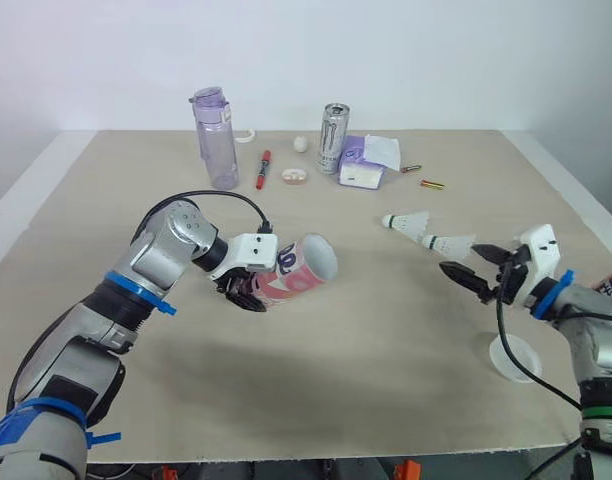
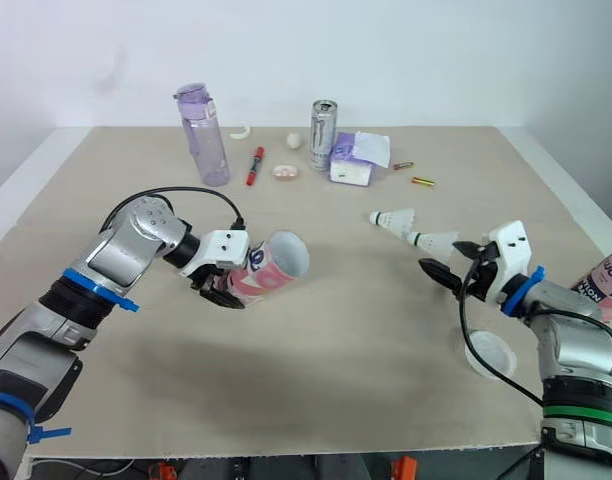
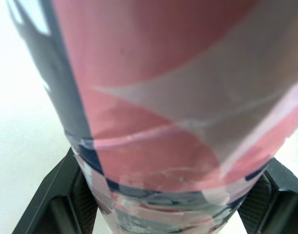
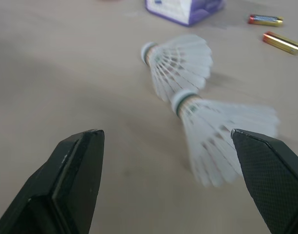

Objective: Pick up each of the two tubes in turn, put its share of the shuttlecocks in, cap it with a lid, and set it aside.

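Observation:
A pink, white and navy tube [image 1: 304, 267] lies tilted just above the table, its open mouth facing right. My left gripper [image 1: 248, 289] is shut on its base, and both fingers [image 3: 56, 204] flank the tube [image 3: 178, 97] in the left wrist view. Two white shuttlecocks [image 1: 407, 222] [image 1: 449, 243] lie end to end on the table at the right. My right gripper [image 1: 476, 268] is open just in front of the nearer shuttlecock [image 4: 222, 141], not touching it. A white lid [image 1: 513, 357] lies near my right wrist. A second pink tube [image 2: 606, 281] pokes in at the right edge.
Along the back stand a purple water bottle [image 1: 216, 140], a silver can [image 1: 333, 138] and a purple tissue pack [image 1: 368, 162]. A red marker [image 1: 263, 168], a small white ball [image 1: 301, 144] and two batteries [image 1: 432, 184] lie nearby. The table's right edge is close to my right arm.

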Robot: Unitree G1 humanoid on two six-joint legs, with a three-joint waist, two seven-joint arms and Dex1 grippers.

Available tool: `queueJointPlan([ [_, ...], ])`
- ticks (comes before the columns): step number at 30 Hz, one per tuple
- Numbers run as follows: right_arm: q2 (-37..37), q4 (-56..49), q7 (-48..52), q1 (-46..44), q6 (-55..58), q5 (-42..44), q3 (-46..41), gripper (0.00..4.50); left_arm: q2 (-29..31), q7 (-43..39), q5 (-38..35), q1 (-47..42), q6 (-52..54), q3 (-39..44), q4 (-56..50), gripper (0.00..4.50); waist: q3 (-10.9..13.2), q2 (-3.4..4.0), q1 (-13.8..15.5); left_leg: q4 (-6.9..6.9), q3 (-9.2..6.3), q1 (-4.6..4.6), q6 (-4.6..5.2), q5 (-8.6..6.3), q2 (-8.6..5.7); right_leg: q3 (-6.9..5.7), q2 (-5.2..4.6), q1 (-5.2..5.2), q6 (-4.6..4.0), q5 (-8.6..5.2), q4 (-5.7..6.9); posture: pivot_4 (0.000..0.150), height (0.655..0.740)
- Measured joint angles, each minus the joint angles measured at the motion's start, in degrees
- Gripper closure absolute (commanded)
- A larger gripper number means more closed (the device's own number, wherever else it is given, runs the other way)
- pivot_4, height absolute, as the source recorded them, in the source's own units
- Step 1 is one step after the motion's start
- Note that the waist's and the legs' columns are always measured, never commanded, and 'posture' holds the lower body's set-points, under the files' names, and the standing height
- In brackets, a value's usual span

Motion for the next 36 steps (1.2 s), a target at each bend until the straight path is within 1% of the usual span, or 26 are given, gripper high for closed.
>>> queueJointPlan([
  [4, 0.36, 4.55, -0.30, -2.77, 0.61, 0.00, 0.09, 0.03, 0.17, 0.05, -0.02, 0.25, 0.26, 0.12, -0.40, 1.34, 0.00, 0.00, -0.13, 0.00, 0.02, 0.00, 0.00, 0.00, -0.01, 0.06, 0.00, 0.00, 0.01, 0.00, 0.00, 0.150, 0.7400],
  [7, 0.57, 5.66, -0.28, -3.61, 1.24, 0.21, 0.09, 0.03, 0.24, 0.07, -0.02, 0.33, 0.30, 0.17, -0.48, 1.34, 0.00, 0.01, -0.16, 0.00, 0.01, 0.01, 0.00, 0.00, 0.00, 0.06, 0.03, 0.00, 0.01, 0.00, 0.00, 0.150, 0.7400],
  [11, 1.04, 8.24, -0.07, -7.15, 3.94, 1.22, 0.09, 0.03, 0.32, 0.43, -0.02, 0.53, 0.27, 0.31, -0.51, 1.34, 0.00, 0.01, -0.24, 0.00, 0.02, 0.02, 0.00, 0.00, 0.00, 0.11, 0.04, 0.01, 0.02, 0.01, 0.01, 0.150, 0.7400],
  [13, 1.45, 9.57, -0.32, -8.78, 5.09, 1.64, 0.09, 0.55, 0.32, 0.47, -0.02, 0.68, 0.27, 0.43, -0.60, 1.34, 0.00, 0.01, -0.26, 0.00, 0.03, 0.04, 0.00, 0.00, 0.00, 0.13, 0.05, 0.02, 0.02, 0.01, 0.01, 0.150, 0.7400],
  [14, 1.52, 9.90, -0.36, -9.08, 5.36, 1.68, 0.09, 0.57, 0.32, 0.49, -0.02, 0.71, 0.27, 0.45, -0.62, 1.34, -0.01, 0.02, -0.26, 0.00, 0.03, 0.04, 0.00, 0.00, 0.00, 0.14, 0.05, 0.03, 0.02, 0.01, 0.01, 0.150, 0.7400],
  [15, 1.72, 11.16, -0.50, -10.04, 6.21, 1.72, 0.09, 0.75, 0.32, 0.53, -0.04, 0.82, 0.26, 0.53, -0.76, 1.34, 0.00, 0.02, -0.26, 0.00, 0.02, 0.04, 0.00, 0.00, -0.01, 0.14, 0.06, 0.03, 0.02, 0.01, 0.01, 0.150, 0.7400],
  [18, 1.79, 14.07, -0.57, -11.60, 8.66, 1.73, 0.16, 2.17, 0.32, 0.62, -0.04, 0.89, 0.27, 0.61, -0.89, 1.34, -0.01, 0.02, -0.25, -0.01, 0.02, 0.03, 0.00, 0.00, -0.01, 0.14, 0.06, 0.03, 0.03, 0.00, 0.01, 0.150, 0.7400],
  [20, 1.79, 15.28, -0.59, -12.02, 9.14, 1.59, 0.31, 2.79, 0.32, 0.63, -0.04, 0.93, 0.28, 0.67, -0.88, 1.34, -0.01, 0.02, -0.26, -0.01, 0.03, 0.04, 0.00, 0.00, -0.01, 0.15, 0.06, 0.02, 0.03, 0.00, 0.01, 0.150, 0.7400],
  [21, 1.79, 16.43, -0.65, -12.59, 9.36, 1.45, 0.42, 3.33, 0.34, 0.68, -0.03, 0.94, 0.29, 0.68, -0.89, 1.34, -0.01, 0.02, -0.28, -0.01, 0.04, 0.04, 0.00, 0.00, -0.01, 0.16, 0.06, 0.02, 0.03, 0.00, 0.01, 0.150, 0.7400],
  [23, 1.81, 18.47, -0.82, -13.75, 9.39, 0.90, 1.09, 4.16, 0.34, 0.87, -0.03, 1.04, 0.29, 0.72, -0.89, 1.34, -0.01, 0.03, -0.29, -0.01, 0.04, 0.06, 0.00, 0.00, -0.01, 0.16, 0.06, 0.03, 0.04, 0.02, 0.01, 0.150, 0.7400],
  [24, 1.81, 18.80, -0.87, -13.95, 9.36, 0.77, 1.44, 4.43, 0.34, 0.89, -0.03, 1.05, 0.29, 0.73, -0.89, 1.34, -0.01, 0.03, -0.30, -0.01, 0.04, 0.06, 0.00, 0.00, -0.01, 0.17, 0.06, 0.03, 0.04, 0.02, 0.01, 0.150, 0.7400],
  [36, 1.86, 21.37, -0.74, -15.50, 7.54, -1.06, 2.29, 4.43, 0.34, 1.01, -0.08, 1.10, 0.63, 0.76, -0.87, 1.34, -0.01, 0.03, -0.31, -0.01, 0.07, 0.09, 0.00, 0.00, -0.01, 0.24, 0.09, 0.05, 0.08, 0.04, 0.01, 0.150, 0.7400],
])
